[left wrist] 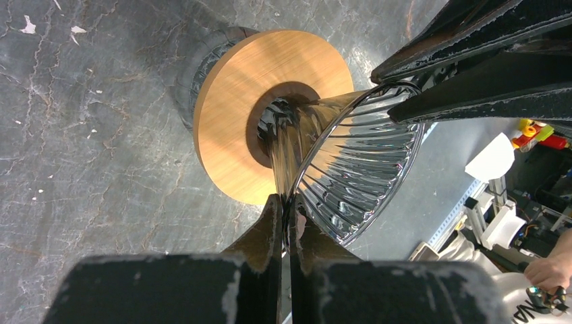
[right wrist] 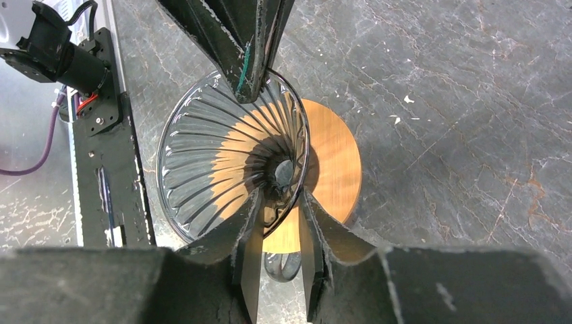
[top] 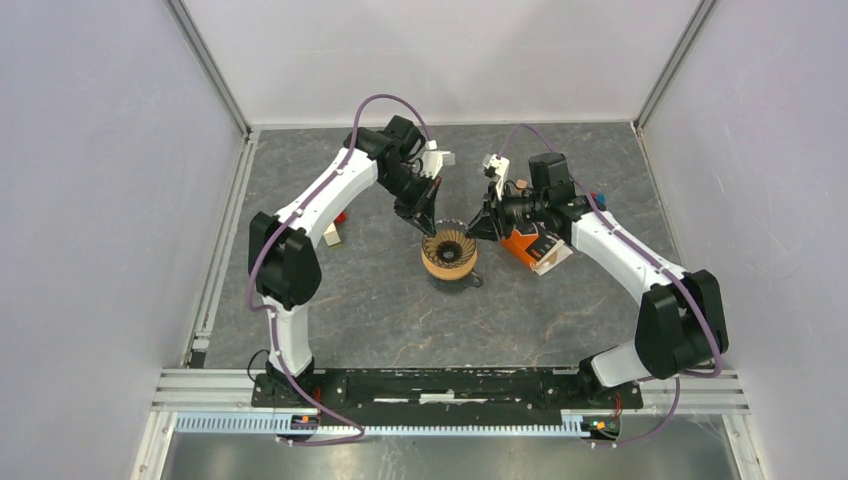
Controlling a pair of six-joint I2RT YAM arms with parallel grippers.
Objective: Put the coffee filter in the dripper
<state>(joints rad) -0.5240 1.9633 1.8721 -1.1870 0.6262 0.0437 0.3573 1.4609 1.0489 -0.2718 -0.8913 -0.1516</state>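
dripper [top: 448, 248]: dark ribbed see-through cone, mouth up, stem seated in the hole of the tan disc [left wrist: 233, 108], mid-table; bowl bare, no paper in it
coffee filter: not made out in any view; not in the dripper
left gripper [left wrist: 288, 214]: jaws pinched onto the dripper's rim, the thin wall caught between them
right gripper [right wrist: 280, 226]: jaws parted, straddling the opposite rim, gap wider than the wall; no grip evident
orange box [top: 522, 243]: on the table [top: 380, 310], near the dripper on the right arm's side
handling, filter: judged very light, limp, quick to crease or tear; a gentle pinch at the top edge or seam should suit, point downward
handling, dripper: judged rigid, smooth, likely slippery and brittle; the rim hold steadies it
stage: dripper steadied, filter not yet fetched
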